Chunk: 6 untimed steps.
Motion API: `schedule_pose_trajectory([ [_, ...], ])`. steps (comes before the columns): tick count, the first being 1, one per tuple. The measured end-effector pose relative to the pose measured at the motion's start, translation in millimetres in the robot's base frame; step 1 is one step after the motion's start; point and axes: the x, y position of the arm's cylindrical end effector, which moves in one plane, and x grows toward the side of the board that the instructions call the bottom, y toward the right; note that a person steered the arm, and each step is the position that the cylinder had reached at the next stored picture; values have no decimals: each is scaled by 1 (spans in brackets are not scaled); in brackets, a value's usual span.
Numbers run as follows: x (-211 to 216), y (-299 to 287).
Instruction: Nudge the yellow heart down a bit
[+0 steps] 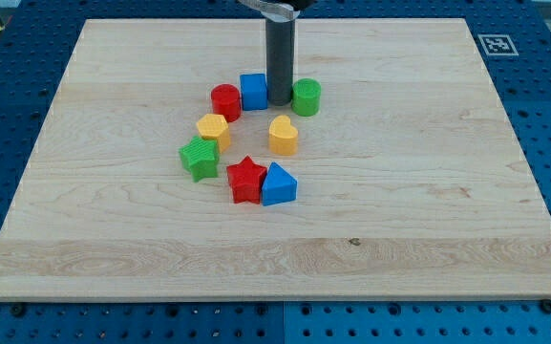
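Observation:
The yellow heart [283, 135] lies near the board's middle. My tip [280, 101] rests on the board just above it, toward the view's top, with a small gap between them. The tip stands between the blue cube [254, 91] on its left and the green cylinder [306, 96] on its right, close to both.
A red cylinder [225, 100] sits left of the blue cube. A yellow hexagon [213, 129] and a green star [199, 157] lie lower left. A red star [246, 179] and a blue triangle [278, 183] sit below the heart. The wooden board [428, 191] lies on a blue pegboard.

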Motion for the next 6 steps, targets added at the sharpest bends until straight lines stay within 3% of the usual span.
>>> schedule_pose_trajectory([
  [6, 16, 7],
])
